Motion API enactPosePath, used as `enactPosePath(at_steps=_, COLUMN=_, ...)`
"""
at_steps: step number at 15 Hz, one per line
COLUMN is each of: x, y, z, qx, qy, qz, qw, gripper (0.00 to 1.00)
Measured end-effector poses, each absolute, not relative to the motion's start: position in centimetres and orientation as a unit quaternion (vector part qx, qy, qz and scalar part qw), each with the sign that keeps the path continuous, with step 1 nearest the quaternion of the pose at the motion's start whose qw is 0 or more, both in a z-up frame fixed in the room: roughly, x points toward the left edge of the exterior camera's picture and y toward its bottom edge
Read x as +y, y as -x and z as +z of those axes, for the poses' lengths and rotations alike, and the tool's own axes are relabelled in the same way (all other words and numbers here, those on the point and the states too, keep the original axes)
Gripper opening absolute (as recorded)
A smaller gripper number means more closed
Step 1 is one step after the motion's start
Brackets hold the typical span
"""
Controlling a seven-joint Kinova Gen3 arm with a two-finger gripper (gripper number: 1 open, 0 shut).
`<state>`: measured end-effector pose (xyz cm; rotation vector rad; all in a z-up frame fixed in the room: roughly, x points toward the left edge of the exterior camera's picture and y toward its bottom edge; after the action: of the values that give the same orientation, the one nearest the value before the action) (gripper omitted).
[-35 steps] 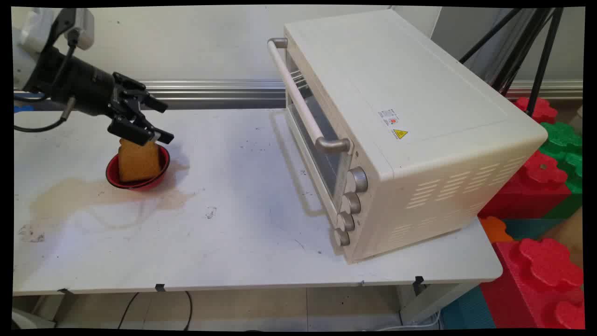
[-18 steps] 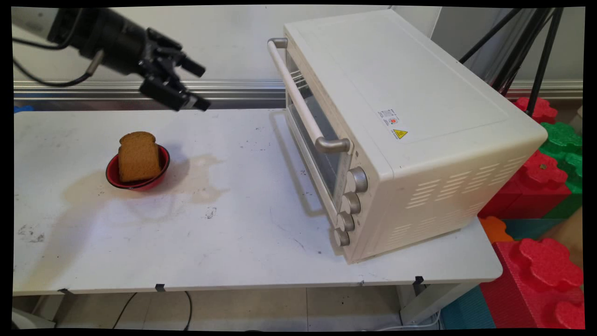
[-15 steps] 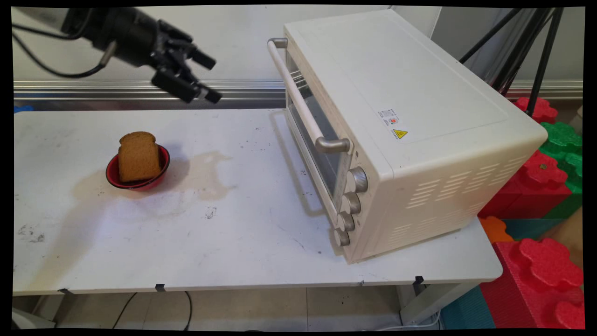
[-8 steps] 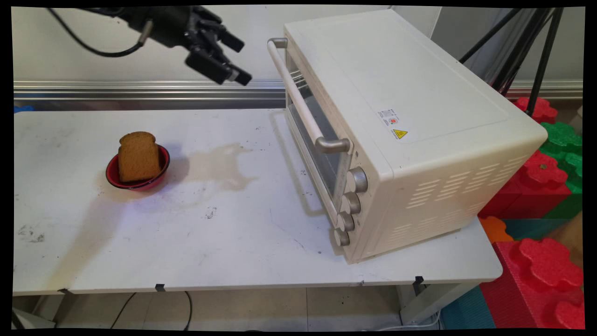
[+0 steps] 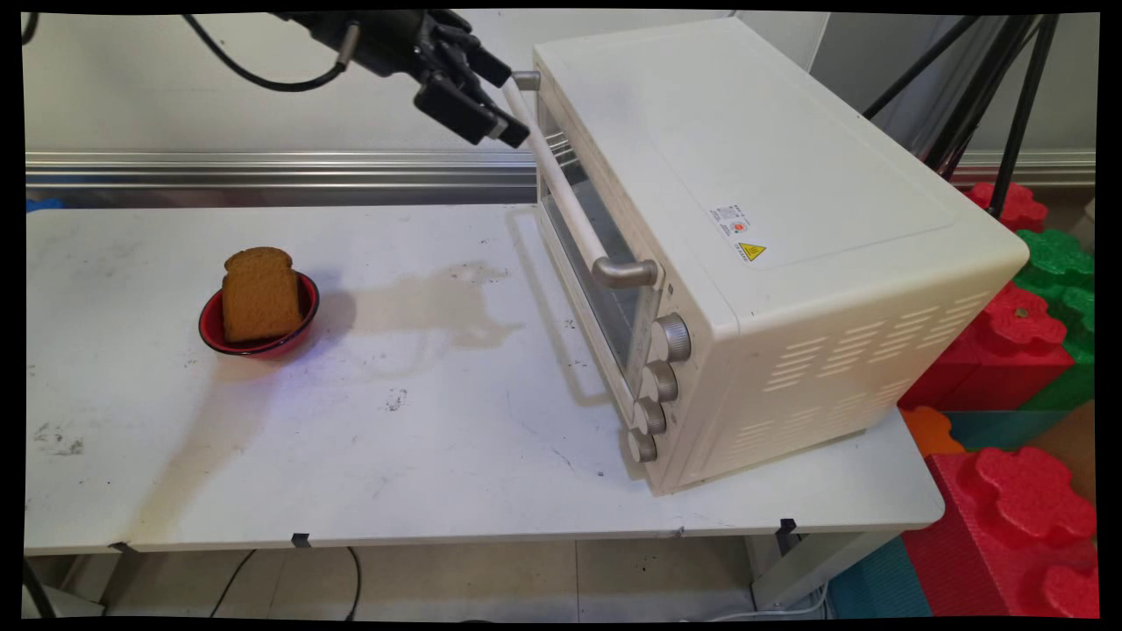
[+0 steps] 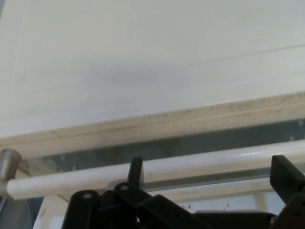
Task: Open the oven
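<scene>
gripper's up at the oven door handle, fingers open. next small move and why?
Probably ease forward until the handle sits between the open fingers, then close. In the hand view the bar crosses just beyond the fingertips; in the main view the gripper is at the handle's far end, with the oven door shut.

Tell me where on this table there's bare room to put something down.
Bare tabletop runs from the red bowl holding the bread slice across to the toaster oven, and along the near edge. It's crowded at the oven's door handle, where the open gripper hovers.
</scene>
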<state>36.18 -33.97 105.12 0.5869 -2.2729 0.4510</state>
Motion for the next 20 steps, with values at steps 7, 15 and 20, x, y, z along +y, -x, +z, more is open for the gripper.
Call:
enactPosePath(at_steps=7, x=-35.4, y=-34.5, z=103.8, qx=-0.885, qy=-0.228, qz=0.17, qw=0.368, gripper=0.0)
enactPosePath(at_steps=15, x=-36.6, y=-32.9, z=102.2, qx=-0.882, qy=-0.242, qz=0.168, qw=0.367, gripper=0.0)
enactPosePath(at_steps=20, x=-37.3, y=-32.1, z=101.1, qx=-0.883, qy=-0.245, qz=0.166, qw=0.364, gripper=0.0)
